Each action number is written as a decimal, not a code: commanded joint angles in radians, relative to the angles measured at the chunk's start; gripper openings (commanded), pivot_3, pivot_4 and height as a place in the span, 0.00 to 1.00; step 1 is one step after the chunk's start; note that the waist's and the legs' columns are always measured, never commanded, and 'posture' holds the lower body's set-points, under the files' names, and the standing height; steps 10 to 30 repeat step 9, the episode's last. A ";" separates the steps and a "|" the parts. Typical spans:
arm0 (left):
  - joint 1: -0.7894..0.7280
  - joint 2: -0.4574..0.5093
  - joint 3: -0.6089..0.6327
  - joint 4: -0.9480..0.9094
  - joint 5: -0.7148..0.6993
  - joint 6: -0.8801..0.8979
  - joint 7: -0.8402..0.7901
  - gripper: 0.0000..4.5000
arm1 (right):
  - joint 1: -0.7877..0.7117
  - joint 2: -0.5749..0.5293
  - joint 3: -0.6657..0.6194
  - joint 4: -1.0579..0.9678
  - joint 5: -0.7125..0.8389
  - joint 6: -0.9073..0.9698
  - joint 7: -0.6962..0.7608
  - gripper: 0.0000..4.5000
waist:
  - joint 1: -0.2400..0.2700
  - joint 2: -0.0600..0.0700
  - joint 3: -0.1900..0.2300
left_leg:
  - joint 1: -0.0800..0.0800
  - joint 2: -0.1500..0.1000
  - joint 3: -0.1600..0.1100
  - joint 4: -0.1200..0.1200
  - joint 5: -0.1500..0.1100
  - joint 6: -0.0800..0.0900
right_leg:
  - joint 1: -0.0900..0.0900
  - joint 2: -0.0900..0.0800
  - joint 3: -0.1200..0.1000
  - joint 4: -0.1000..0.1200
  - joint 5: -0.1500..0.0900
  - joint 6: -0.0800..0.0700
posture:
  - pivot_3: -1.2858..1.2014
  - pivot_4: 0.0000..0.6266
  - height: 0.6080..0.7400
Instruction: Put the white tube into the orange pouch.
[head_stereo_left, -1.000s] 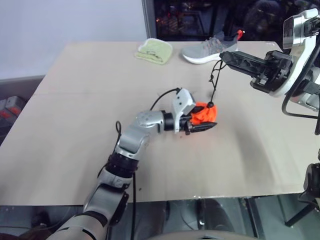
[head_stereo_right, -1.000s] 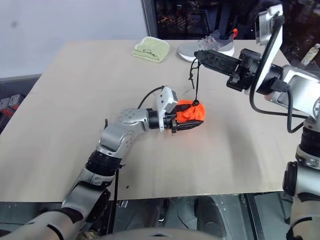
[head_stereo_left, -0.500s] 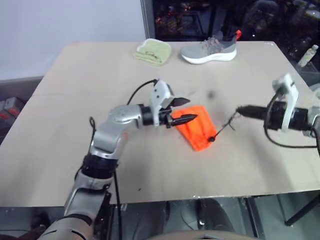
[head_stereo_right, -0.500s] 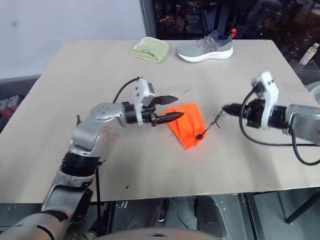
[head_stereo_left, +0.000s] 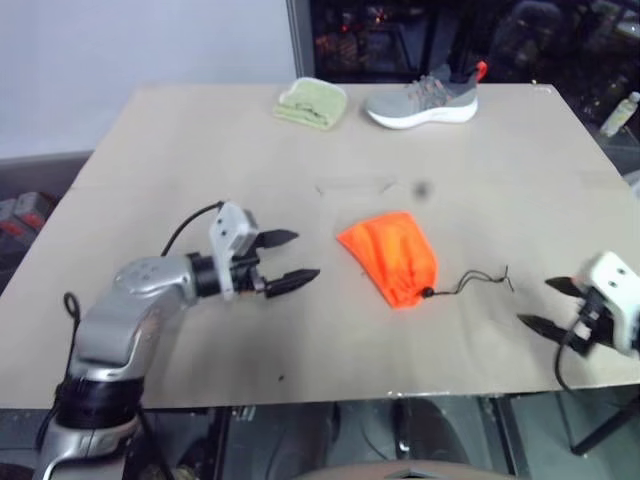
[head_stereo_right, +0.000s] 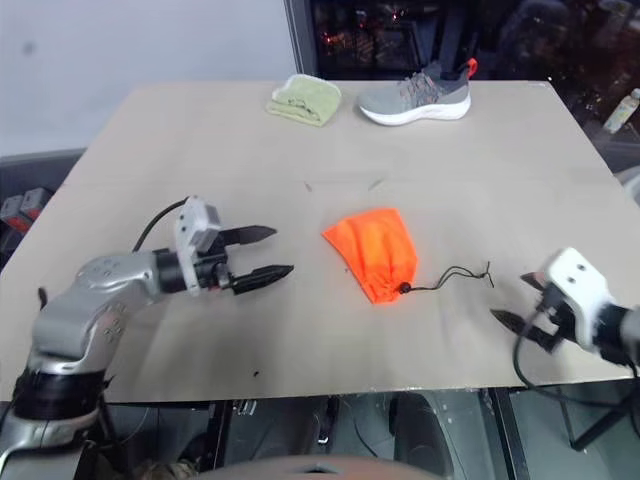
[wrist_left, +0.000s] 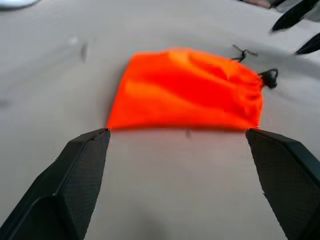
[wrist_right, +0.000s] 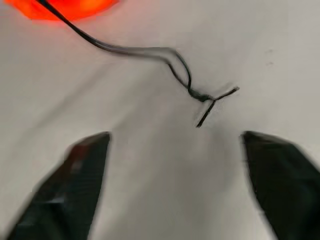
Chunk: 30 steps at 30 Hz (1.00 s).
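Tabletop (head_stereo_left: 200, 140): you had a wide beige surface carrying everything.
Sneaker (head_stereo_left: 422, 98): grey, at the far edge, right of centre.
Green cloth (head_stereo_left: 311, 102): folded, at the far edge, just left of the sneaker.
Orange pouch (head_stereo_left: 392, 257): you had it lying flat mid-table, cinched end toward the near edge, its cord (head_stereo_left: 478, 281) trailing toward the right edge.
White tube: you could not see it.
Left gripper (head_stereo_left: 286, 260): jaws spread, empty, left of the pouch, apart from it.
Right gripper (head_stereo_left: 549, 305): jaws spread, empty, near the near right corner, beyond the cord's end.

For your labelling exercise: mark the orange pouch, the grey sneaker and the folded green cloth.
orange pouch (head_stereo_left: 392, 257): left eye view, middle of the fabric.
grey sneaker (head_stereo_left: 420, 98): left eye view, side of the upper.
folded green cloth (head_stereo_right: 304, 99): right eye view, top fold.
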<state>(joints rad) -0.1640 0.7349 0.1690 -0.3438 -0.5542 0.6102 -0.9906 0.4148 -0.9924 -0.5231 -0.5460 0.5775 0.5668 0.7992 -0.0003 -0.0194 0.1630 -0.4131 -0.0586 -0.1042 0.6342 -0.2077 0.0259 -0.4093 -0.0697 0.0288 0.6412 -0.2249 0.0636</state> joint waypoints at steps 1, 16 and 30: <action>0.091 0.051 0.119 -0.077 -0.056 0.007 -0.021 1.00 | 0.076 0.065 -0.194 -0.114 0.055 -0.020 0.077 0.99 | 0.000 0.000 0.000 | 0.000 0.001 0.000 0.000 0.000 0.000 | 0.000 0.000 0.000 0.000 0.000 0.000 | 0.52 0.24 1.00; 0.176 0.103 0.207 -0.064 -0.096 0.004 -0.032 1.00 | 0.110 0.124 -0.267 -0.158 0.079 -0.025 0.127 0.99 | 0.006 0.000 0.000 | 0.009 0.008 0.006 0.000 -0.002 -0.004 | 0.012 -0.003 -0.001 -0.006 -0.005 0.000 | 0.52 0.24 1.00; 0.176 0.103 0.207 -0.064 -0.096 0.004 -0.032 1.00 | 0.110 0.124 -0.267 -0.158 0.079 -0.025 0.127 0.99 | 0.006 0.000 0.000 | 0.009 0.008 0.006 0.000 -0.002 -0.004 | 0.012 -0.003 -0.001 -0.006 -0.005 0.000 | 0.52 0.24 1.00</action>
